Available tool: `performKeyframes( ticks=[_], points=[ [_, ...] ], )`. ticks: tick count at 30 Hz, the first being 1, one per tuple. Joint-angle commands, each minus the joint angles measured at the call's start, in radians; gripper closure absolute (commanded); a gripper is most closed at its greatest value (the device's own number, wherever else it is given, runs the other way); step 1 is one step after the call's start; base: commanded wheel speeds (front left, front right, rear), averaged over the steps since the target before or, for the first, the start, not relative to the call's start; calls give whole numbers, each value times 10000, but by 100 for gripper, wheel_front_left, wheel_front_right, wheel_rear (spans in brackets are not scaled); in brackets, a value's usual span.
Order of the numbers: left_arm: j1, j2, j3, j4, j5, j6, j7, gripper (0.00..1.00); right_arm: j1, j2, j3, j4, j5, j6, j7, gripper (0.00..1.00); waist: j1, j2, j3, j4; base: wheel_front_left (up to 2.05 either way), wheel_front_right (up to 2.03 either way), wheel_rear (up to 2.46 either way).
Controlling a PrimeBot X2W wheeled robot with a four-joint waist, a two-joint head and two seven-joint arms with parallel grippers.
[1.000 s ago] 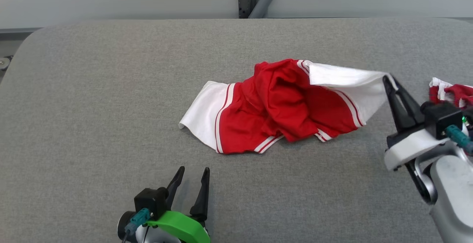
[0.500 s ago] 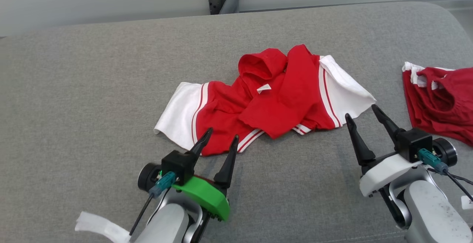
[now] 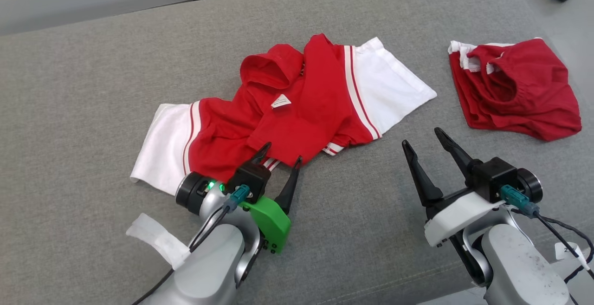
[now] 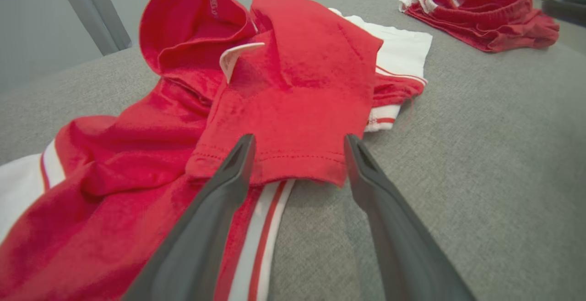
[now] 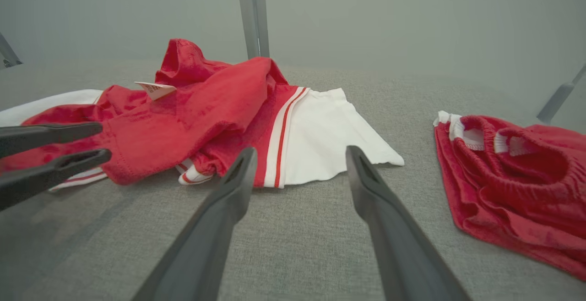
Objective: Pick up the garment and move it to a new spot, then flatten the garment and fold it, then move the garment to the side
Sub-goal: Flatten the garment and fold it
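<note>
head view — red-and-white garment (image 3: 297,110) is lying rumpled just ahead of the left gripper (image 3: 283,152), whose jaws are standing wide, tips flanking a folded red hem (image 4: 274,168). right gripper (image 3: 421,136), likewise gaping, is hovering just short of the white sleeve (image 3: 390,82). cloth is looking light, limp, unbreakable — likely gripping best at hems or corners.

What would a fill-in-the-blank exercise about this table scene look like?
1. The red hooded top lies crumpled on a ____ padded table.
2. The left hand, at the top's near hem, is ____.
3. The right hand, also open, holds ____.
4. The red shorts lie on the robot's ____ side of the top.

Missing words: grey; open; nothing; right.
</note>
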Motion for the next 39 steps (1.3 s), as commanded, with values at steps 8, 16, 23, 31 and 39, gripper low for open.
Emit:
performKeyframes(
  ticks=[8, 16, 23, 31, 39],
  points=[
    [-559, 55, -240, 850, 110, 324, -2, 0, -209, 148, -53, 33, 34, -18, -25, 0, 0, 0, 666, -579, 0, 0, 0],
    [-549, 57, -444, 1003, 13, 375, -2, 100, -167, 248, -79, 130, 62, -17, -25, 0, 0, 0, 607, -498, 0, 0, 0],
    [-763, 49, -268, 761, -51, 395, -3, 100, -329, 342, -44, 144, 140, -18, -25, 0, 0, 0, 604, -518, 0, 0, 0],
    [-1332, 55, 789, -2044, 246, 12, -3, 100, 151, 349, -425, 402, 361, -18, -25, 0, 0, 0, 118, -150, 0, 0, 0],
    [-3603, 408, 2262, -1780, 743, -176, -3, 100, 136, 592, -393, 636, 447, -18, -25, 0, 0, 0, -261, 42, 0, 0, 0]
  ],
)
